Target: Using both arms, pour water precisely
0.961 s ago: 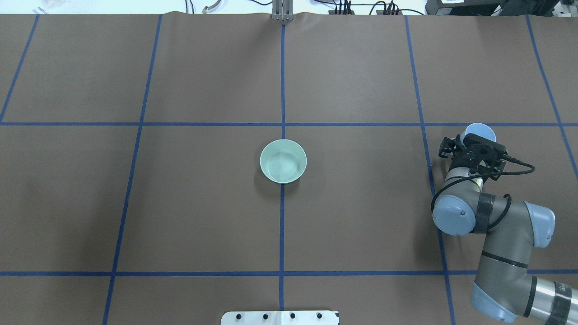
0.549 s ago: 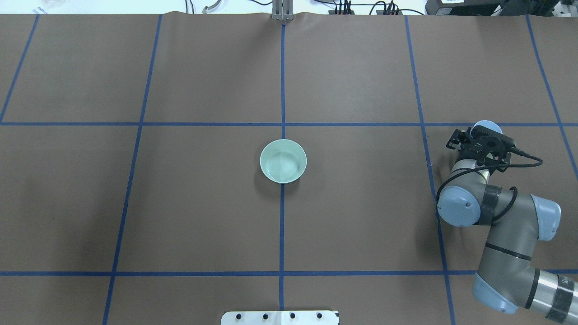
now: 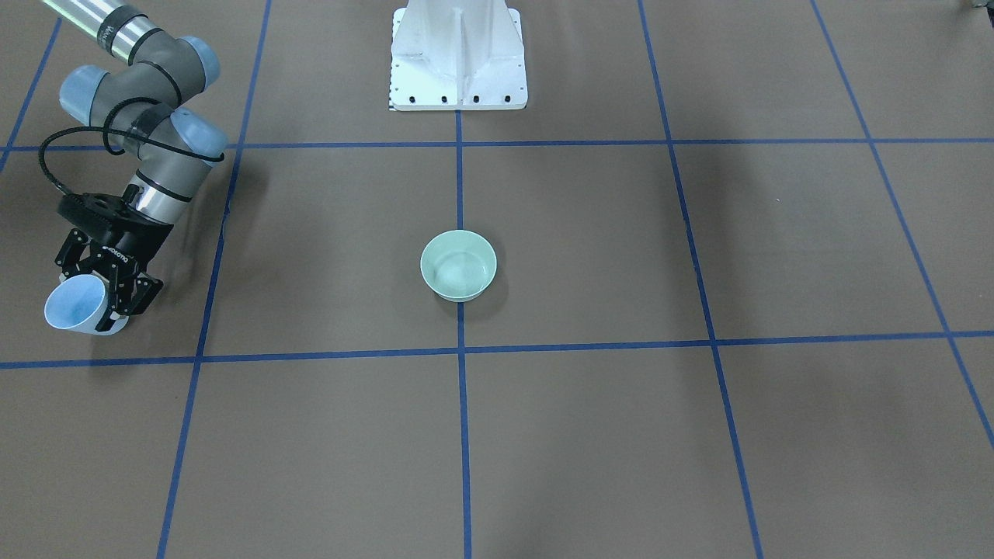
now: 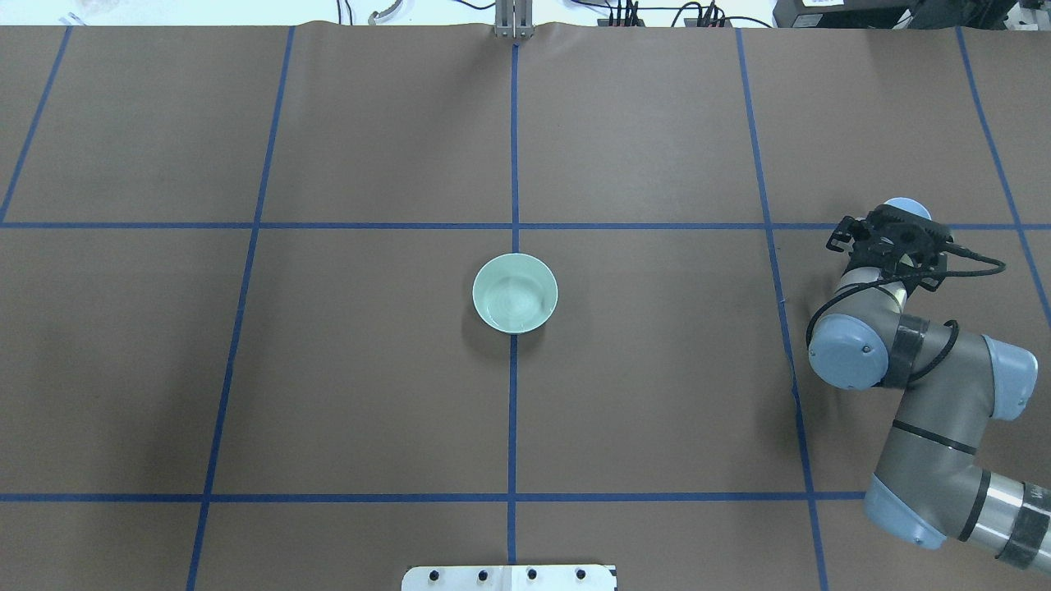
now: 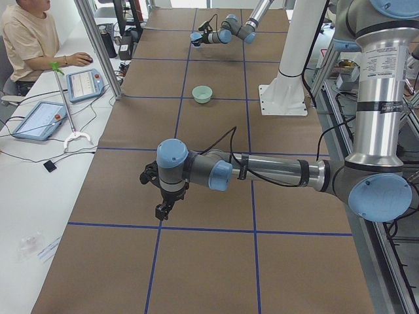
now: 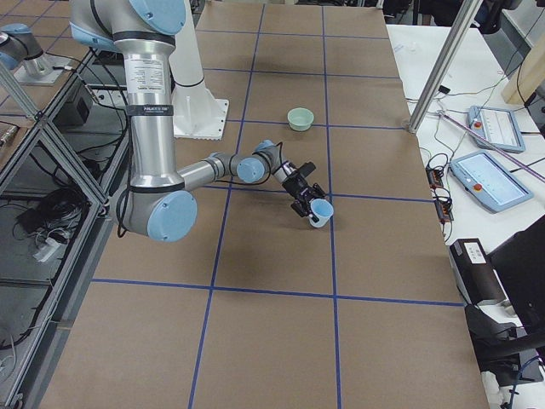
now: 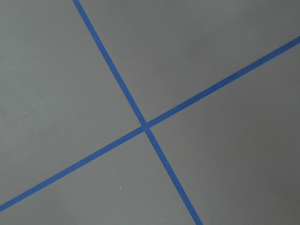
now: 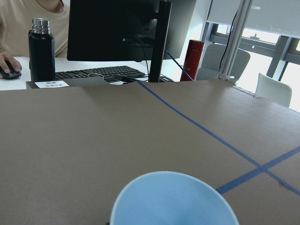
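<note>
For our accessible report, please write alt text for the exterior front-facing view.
The right arm, at the view's left edge, holds a light-blue cup in its fingers. A pale green bowl stands apart at the centre of the brown table, with a white pedestal at the top.

soft, diffuse light from above falls evenly on the matte brown table cover [image 4: 657, 148], leaving only broad, blurry shadows toward 9 and 4 o'clock in the overhead view, while in the right wrist view the windows [image 8: 262, 42] at 2 o'clock wash out white and the blue cup [image 8: 173, 199] at 6 o'clock looks slightly soft.
</note>
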Motion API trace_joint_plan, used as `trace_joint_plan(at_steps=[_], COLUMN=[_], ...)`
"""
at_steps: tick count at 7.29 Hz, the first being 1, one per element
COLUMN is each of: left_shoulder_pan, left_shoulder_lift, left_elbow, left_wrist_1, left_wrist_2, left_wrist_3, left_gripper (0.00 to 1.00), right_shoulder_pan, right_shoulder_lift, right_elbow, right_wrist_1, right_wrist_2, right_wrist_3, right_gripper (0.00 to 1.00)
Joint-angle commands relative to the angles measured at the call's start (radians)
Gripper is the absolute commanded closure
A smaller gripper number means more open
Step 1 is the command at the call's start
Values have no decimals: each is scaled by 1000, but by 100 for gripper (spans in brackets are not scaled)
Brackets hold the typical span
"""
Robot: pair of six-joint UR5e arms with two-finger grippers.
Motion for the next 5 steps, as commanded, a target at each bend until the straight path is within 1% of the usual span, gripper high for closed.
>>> trace_joint_plan(at_steps=[1,2,3,4,5], left_shoulder_pan=[-66,-145,-187,-204,-227], left_shoulder_lift=[14,14,13,11,38], left_elbow=[4,-2,-10,-8,-13], left_wrist_1=[37,123,192,235,243], left_wrist_2=[-55,-93,-95,-94,-91], left_wrist_3=[-4,-1,-1,0,2], left_gripper=[0,0,0,0,0], right_shoulder_pan=[41,52,52,51,51], right_shoulder_lift=[28,54,80,112,148], right_elbow=[2,2,1,0,5], right_wrist_1=[202,263,271,288,303], right_wrist_2=[60,103,141,161,218], right_wrist_3=[-194,-274,-346,-398,-511], right_gripper=[100,100,100,100,100])
